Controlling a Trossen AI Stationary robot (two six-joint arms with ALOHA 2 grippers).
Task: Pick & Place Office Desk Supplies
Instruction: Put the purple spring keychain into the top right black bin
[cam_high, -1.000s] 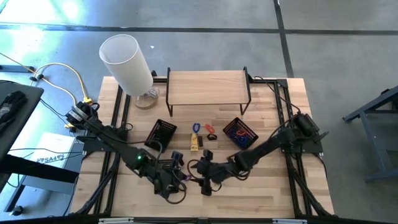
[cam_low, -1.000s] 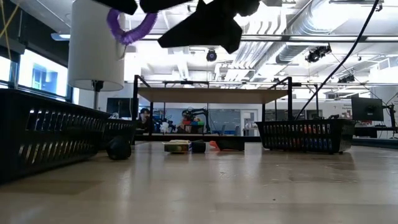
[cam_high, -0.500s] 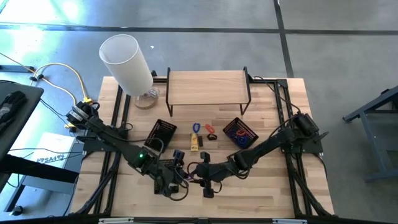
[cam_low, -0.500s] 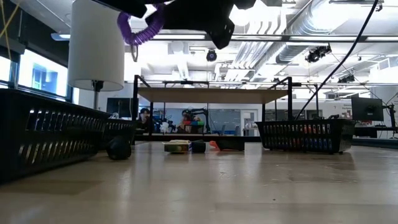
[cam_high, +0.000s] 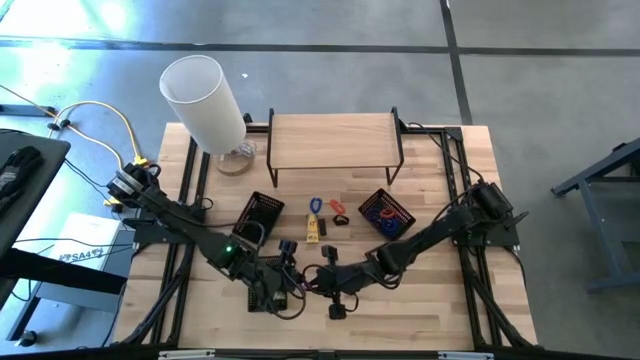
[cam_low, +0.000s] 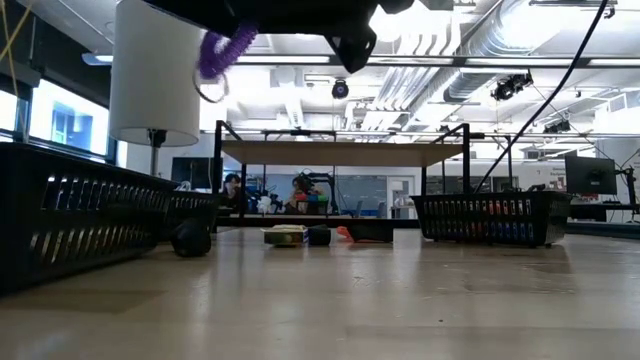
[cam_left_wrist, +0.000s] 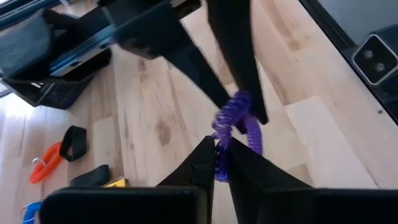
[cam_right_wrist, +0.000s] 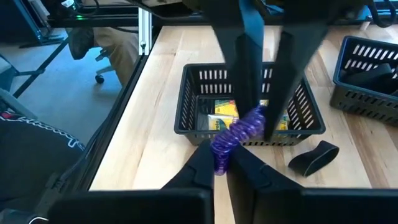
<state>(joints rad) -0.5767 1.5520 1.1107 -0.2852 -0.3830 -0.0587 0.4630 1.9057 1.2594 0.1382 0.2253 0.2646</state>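
Purple band (cam_left_wrist: 235, 127): a coiled, springy loop, ridged like a phone cord, held up off the wooden table between the two grippers (both have it at once).
Left gripper (cam_left_wrist: 217, 163): dark tapered fingers pinched together on the near end of the purple band, above the front of the table.
Right gripper (cam_right_wrist: 219, 163): fingers likewise closed on the purple band, tip to tip with the left gripper.
Beyond the right gripper: a black wire-mesh basket (cam_right_wrist: 193, 115) with yellow packets (cam_right_wrist: 224, 111) inside; a flat black clip-like piece (cam_right_wrist: 314, 156) lies on the wood just beside the basket.
Beyond the left gripper: an orange loop (cam_left_wrist: 42, 169) and a black band (cam_left_wrist: 73, 142) lying flat on the pale plank surface; a blue item is cut off at the frame edge.
Hard to make out: in the low view the grippers are only dark shapes cropped by the upper border, with the purple band (cam_low: 220, 52) hanging below them (a thin pale ring dangles from it, its material unclear).
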